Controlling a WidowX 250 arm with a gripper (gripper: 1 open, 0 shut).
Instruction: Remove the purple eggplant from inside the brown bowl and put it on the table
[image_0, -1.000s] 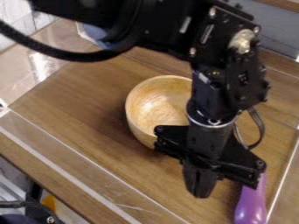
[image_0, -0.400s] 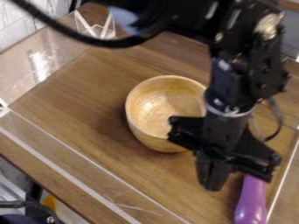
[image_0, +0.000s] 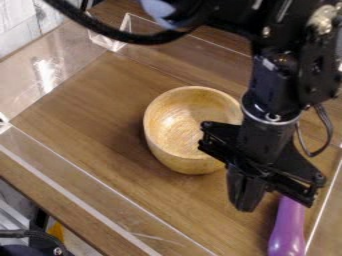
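Note:
The brown bowl (image_0: 178, 126) stands in the middle of the table (image_0: 94, 115), and what shows of its inside is empty. The purple eggplant (image_0: 283, 230) lies on the table at the lower right, outside the bowl, with its lower end cut off by the frame edge. My black gripper (image_0: 249, 198) points straight down just right of the bowl, its tip close to the left of the eggplant's upper end. Its fingers are pressed together with nothing between them. The arm hides the bowl's right rim.
Clear plastic walls (image_0: 47, 70) run along the table's left and front edges. The bulky black arm (image_0: 287, 70) fills the upper right above the bowl. Bare wood lies to the left of the bowl.
The wrist has rolled a little about its vertical axis while the arm above swung. The eggplant and the bowl have stayed where they were.

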